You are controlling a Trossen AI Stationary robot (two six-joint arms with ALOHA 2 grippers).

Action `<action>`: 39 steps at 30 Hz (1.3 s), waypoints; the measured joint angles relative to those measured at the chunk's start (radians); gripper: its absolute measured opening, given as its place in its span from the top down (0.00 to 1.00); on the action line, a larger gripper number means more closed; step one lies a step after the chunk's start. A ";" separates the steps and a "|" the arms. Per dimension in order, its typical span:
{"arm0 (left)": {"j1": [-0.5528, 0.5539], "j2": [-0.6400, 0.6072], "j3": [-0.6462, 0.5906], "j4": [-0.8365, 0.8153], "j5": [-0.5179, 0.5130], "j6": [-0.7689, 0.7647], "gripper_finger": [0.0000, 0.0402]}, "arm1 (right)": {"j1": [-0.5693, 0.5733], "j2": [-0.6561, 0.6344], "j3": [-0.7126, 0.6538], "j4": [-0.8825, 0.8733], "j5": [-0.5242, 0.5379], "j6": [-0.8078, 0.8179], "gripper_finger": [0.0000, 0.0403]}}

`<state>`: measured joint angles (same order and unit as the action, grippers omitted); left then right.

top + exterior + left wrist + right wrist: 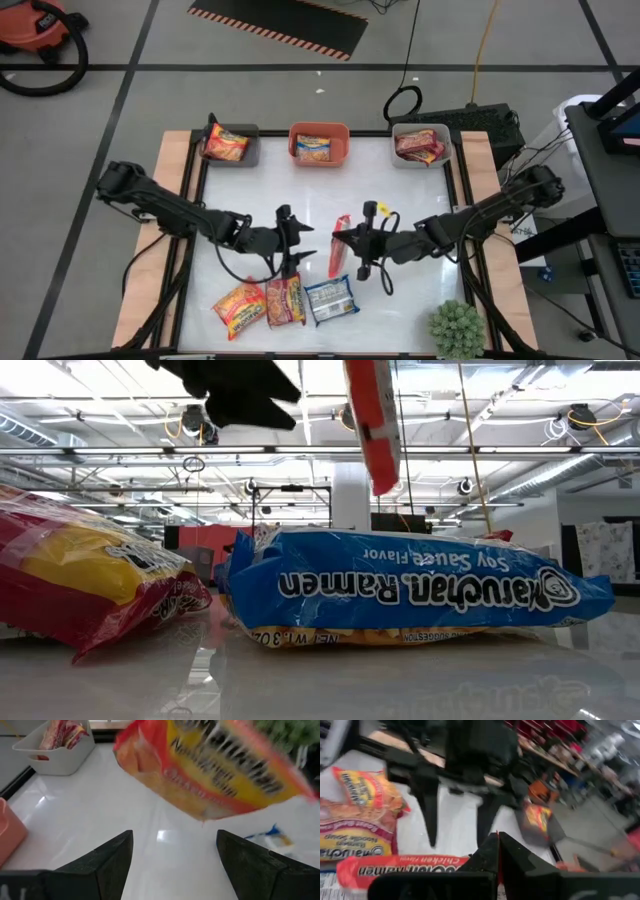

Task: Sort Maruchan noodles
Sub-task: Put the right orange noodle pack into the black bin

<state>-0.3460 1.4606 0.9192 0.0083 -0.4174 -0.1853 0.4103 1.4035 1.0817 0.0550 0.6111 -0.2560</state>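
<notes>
Right now your right gripper (345, 243) is pinched tight on an orange packet (339, 257) of noodles and holds it up off the white table (400, 200), near the middle. In the right wrist view, the dark fingers (492, 857) are closed on the top edge of that packet. The low view shows it hanging in the air, touching nothing below.

Your left gripper (298, 245) waits just beside it with its fingers (112, 860) spread wide and nothing between them.

So you are in the carry step: one packet is picked and needs a bin. Three bins sit along the far edge. The grey bin (246, 150) holds a red and yellow packet, the orange bin (320, 130) holds a blue packet, and the white bin (444, 133) holds red packets.

I think the grey bin is the match, so your next move is to hand the packet over to your left gripper.

Three more packets still lie at the near edge: a yellow and red packet (238, 306), a red and yellow packet (284, 300), and a blue packet (330, 298). A green plant (458, 330) sits in the near right corner.
</notes>
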 joint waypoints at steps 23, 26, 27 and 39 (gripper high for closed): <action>0.327 0.196 0.000 0.301 0.585 0.172 0.27 | -0.216 -0.133 0.001 0.015 -0.401 -0.180 1.00; 0.361 0.263 -0.001 0.413 0.714 0.136 0.27 | -0.222 -0.148 0.001 0.016 -0.452 -0.183 1.00; 0.370 0.287 -0.001 0.458 0.759 0.120 0.27 | -0.222 -0.153 0.001 0.012 -0.459 -0.184 1.00; 0.392 0.499 -0.001 0.971 1.040 -0.046 0.27 | -0.219 -0.173 0.001 0.013 -0.533 -0.177 1.00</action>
<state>0.0458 1.9593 0.9184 0.9790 0.6227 -0.2313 0.1913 1.2304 1.0828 0.0679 0.0785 -0.4328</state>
